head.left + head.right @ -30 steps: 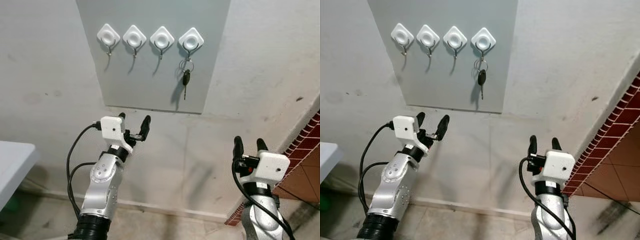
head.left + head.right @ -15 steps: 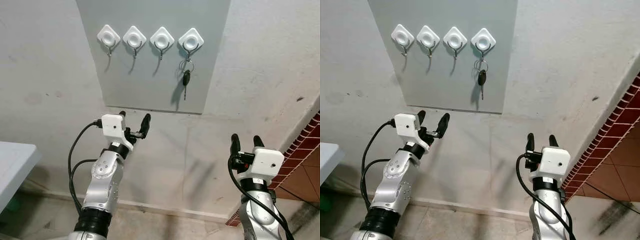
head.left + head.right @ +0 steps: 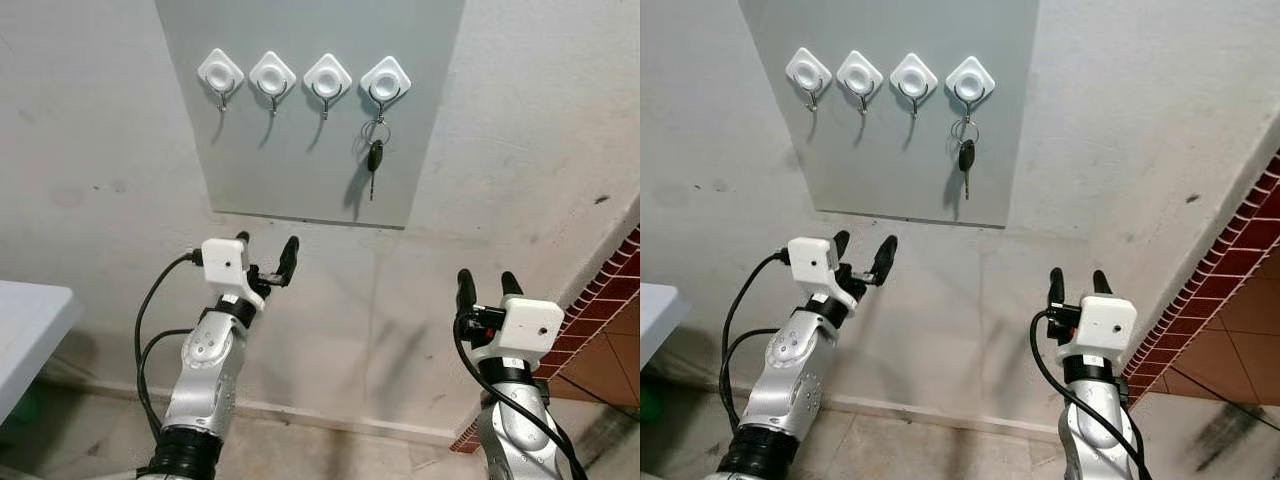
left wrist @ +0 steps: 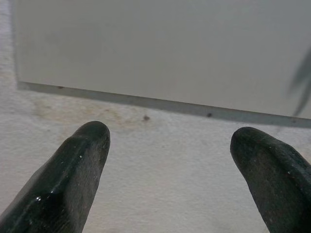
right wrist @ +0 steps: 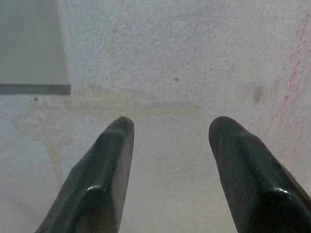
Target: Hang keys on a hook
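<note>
We see the keys hanging on the rightmost hook; below the hook, our left claw and right claw gape empty.

Even, fairly bright light falls from above, leaving soft shadows down the grey panel below each hook. Head views are sharp. In both wrist views the near fingertips look slightly soft, perhaps out of focus.

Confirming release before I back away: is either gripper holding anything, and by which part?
Nothing is held. Left gripper and right gripper are both open and empty; the keys hang on the rightmost hook.
</note>
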Robot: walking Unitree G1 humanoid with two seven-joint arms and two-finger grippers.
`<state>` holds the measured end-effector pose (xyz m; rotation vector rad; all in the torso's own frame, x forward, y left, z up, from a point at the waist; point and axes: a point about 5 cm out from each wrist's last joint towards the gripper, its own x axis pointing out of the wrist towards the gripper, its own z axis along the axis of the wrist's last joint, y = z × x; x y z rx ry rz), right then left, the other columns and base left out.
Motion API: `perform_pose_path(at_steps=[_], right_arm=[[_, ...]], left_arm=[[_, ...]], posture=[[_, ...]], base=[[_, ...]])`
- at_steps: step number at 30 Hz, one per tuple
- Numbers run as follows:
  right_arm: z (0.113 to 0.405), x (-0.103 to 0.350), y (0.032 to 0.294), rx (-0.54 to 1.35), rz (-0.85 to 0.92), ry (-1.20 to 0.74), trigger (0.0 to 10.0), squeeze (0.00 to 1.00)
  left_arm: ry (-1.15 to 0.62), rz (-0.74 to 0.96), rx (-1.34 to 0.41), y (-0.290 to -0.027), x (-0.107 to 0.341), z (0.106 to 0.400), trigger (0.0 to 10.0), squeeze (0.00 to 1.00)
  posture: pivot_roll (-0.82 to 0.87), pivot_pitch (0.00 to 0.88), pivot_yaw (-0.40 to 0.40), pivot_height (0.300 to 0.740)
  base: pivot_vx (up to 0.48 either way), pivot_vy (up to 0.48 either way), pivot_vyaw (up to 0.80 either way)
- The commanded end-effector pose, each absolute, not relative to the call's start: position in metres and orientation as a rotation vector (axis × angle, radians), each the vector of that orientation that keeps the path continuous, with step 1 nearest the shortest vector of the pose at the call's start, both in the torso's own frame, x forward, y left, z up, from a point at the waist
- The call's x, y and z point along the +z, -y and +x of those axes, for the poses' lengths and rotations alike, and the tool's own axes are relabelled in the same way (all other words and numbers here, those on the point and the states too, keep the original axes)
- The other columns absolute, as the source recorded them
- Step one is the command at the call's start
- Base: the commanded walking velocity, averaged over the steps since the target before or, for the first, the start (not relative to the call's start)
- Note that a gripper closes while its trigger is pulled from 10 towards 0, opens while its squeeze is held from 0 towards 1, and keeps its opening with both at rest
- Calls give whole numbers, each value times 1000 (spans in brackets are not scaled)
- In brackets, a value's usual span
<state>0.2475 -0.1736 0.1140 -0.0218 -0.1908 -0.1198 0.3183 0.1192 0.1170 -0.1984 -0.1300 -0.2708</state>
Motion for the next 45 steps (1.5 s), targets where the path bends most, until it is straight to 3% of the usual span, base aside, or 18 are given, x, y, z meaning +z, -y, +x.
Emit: perform_pose_path(at_steps=[1, 13, 45], right_arm=[[249, 112, 172, -102, -17, 180, 10000, 0], [251, 110, 176, -124, -60, 157, 10000, 0], [261, 115, 177, -74, -79, 170, 10000, 0]], left_arm=[[142, -196, -266, -123, 121, 319, 10000, 0], [154, -181, -266, -128, 124, 322, 10000, 0], [167, -154, -241, -130, 128, 326, 10000, 0]], posture=[[-105, 1, 26, 740], [-110, 2, 27, 740], [-73, 0, -15, 740]], base=[[0, 0, 0], [0, 0, 147], [0, 0, 800]])
